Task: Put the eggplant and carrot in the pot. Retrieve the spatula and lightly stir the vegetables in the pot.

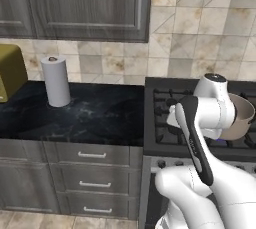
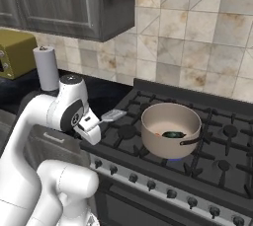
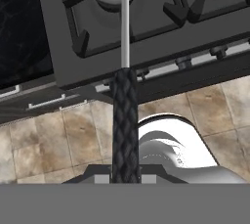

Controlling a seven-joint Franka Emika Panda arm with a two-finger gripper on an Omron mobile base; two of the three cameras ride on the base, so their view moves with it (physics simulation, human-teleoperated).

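One gripper (image 2: pixel 101 121) clamping shut on the spatula (image 2: pixel 112 116), hanging low over the stove's (image 2: pixel 207 170) front left corner with the white arm bending up and over from the base — dark braided handle running between the fingers, thin pale shaft reaching out to the silvery head above a front burner grate. Sitting just right of that head on the next burner, the pot (image 2: pixel 170 130), holding the eggplant (image 2: pixel 173 134) on its pale floor, the carrot too small to make out. Standing well off to the left on the dark counter (image 1: pixel 95 115) — a paper towel roll (image 1: pixel 55 80) and a yellow-green appliance (image 1: pixel 10 70), grey cabinets (image 1: pixel 85 3) hanging above.
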